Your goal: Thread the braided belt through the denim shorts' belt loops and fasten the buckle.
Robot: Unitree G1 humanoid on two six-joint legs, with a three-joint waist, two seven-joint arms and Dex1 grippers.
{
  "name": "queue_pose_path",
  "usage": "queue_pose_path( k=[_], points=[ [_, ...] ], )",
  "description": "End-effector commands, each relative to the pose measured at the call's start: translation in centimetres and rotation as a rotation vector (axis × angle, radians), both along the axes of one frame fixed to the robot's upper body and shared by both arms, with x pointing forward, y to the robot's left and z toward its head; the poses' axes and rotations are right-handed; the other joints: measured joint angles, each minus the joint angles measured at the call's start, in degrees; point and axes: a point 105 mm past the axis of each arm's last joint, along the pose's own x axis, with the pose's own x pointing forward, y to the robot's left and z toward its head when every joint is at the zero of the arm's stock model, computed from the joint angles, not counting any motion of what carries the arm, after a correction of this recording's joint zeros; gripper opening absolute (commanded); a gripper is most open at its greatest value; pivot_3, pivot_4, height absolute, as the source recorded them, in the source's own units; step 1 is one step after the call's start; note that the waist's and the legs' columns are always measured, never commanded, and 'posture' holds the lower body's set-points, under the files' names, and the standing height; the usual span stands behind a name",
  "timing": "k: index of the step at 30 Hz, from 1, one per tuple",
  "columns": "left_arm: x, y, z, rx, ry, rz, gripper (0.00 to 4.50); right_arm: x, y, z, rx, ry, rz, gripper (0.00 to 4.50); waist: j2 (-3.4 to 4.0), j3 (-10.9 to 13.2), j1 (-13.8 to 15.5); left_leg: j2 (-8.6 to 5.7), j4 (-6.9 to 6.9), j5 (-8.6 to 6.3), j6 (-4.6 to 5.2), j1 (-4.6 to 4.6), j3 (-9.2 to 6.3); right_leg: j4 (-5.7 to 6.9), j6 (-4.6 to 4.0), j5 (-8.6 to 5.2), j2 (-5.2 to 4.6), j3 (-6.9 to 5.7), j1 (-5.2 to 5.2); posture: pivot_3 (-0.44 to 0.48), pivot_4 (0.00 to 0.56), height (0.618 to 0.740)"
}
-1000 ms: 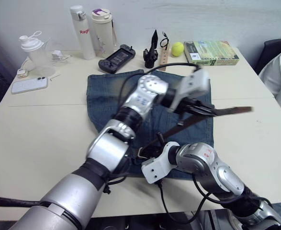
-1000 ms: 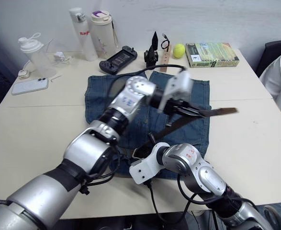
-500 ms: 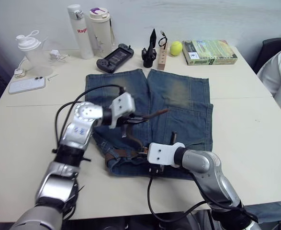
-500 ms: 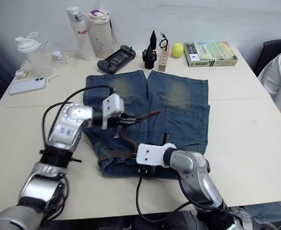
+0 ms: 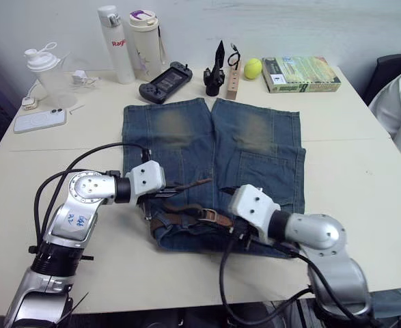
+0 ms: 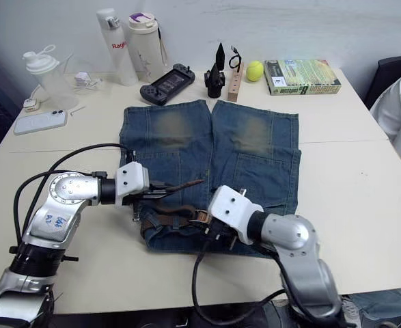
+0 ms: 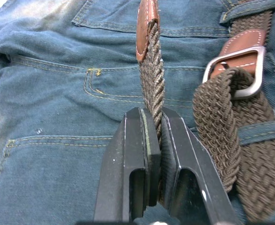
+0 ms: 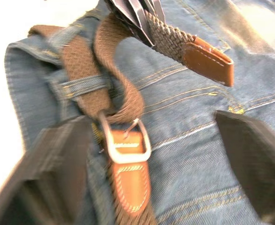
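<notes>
Fastening step: left gripper (image 7: 151,140) clamped on belt (image 7: 152,84) tip, frame centre; right gripper (image 8: 151,154) spread wide over buckle (image 8: 125,140). Next, probably cinch belt.

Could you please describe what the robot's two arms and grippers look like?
Both arms are silver-grey metal with black joints and looping black cables; the left carries blue markings. Each ends in a white wrist block. The left gripper has two flat black fingers; the right gripper has broad black ones.
</notes>
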Motion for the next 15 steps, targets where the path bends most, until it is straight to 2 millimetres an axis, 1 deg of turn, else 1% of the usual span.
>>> queue_pose_path(
  k=[1,5,10,13,15],
  points=[
    [-0.5,0.1,1.7,-0.049,-0.049,0.003,0.00,-0.3,-0.4,-0.5,-0.029,-0.029,-0.022,4.42,0.01,0.0,-0.1,0.00,0.00,0.00,0.00,0.00,0.01,0.00,0.00,0.00,0.00,-0.01,0.00,0.000,0.150,0.720],
    [-0.3,0.7,2.1,-0.064,-0.045,0.030,0.00,0.8,-0.7,-1.7,-0.043,-0.032,-0.108,4.42,0.01,0.0,-0.1,0.01,0.00,0.00,-0.01,0.02,0.05,-0.01,0.00,0.00,0.00,0.00,-0.02,0.000,0.150,0.720],
    [0.2,1.7,2.4,-0.064,-0.045,0.075,0.00,1.2,-0.9,-2.5,-0.071,-0.040,-0.145,4.42,0.02,0.0,-0.1,0.02,-0.01,0.00,-0.01,0.00,0.05,0.00,-0.02,-0.01,0.00,-0.02,-0.05,0.000,0.150,0.720],
    [0.6,2.2,2.7,-0.058,-0.053,0.094,0.00,1.6,-1.1,-2.4,-0.065,-0.056,-0.179,4.42,0.02,0.0,0.0,0.02,-0.01,0.00,-0.01,0.00,0.08,-0.01,-0.02,-0.01,0.00,-0.01,-0.05,0.000,0.150,0.720],
    [0.5,2.2,2.5,-0.048,-0.048,0.091,0.00,1.9,-1.1,-2.2,-0.061,-0.066,-0.202,4.42,0.02,0.0,0.0,0.02,-0.01,0.00,-0.01,0.00,0.08,-0.01,-0.02,-0.01,0.00,-0.01,-0.05,0.000,0.150,0.720]
  ],
)
